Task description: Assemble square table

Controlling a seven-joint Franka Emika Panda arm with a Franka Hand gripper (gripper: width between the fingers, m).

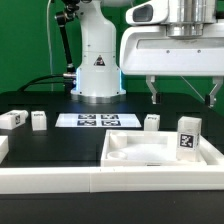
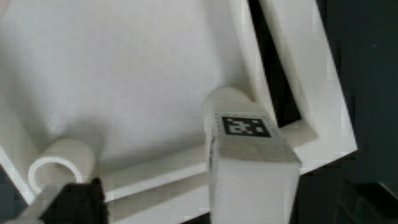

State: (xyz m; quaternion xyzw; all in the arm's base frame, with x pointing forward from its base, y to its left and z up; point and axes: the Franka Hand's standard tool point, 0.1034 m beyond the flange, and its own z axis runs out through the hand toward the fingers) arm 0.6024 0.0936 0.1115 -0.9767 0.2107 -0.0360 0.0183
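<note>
Above the right side of the scene, the pincer, held wide, fingers well apart and gripping nothing. Just below it and clear of both fingertips, the upright leg, tag turned toward the exterior view. Under that leg, the white square tabletop, tray-like, at the near right of the black surface, just behind the long white rail along the near edge.

Loose on the surface, farther back: the leftmost leg, beside it the second leg, and well to the right the third leg, just beyond the tabletop's far rim. Between the second and third, flat on the surface, the marker board. Behind it, far centre, the robot base.

In the wrist view, the same upright leg seen from above, tag visible, close to the raised rim of the tabletop. Two dark fingers, one off to each side, apart from the leg.
</note>
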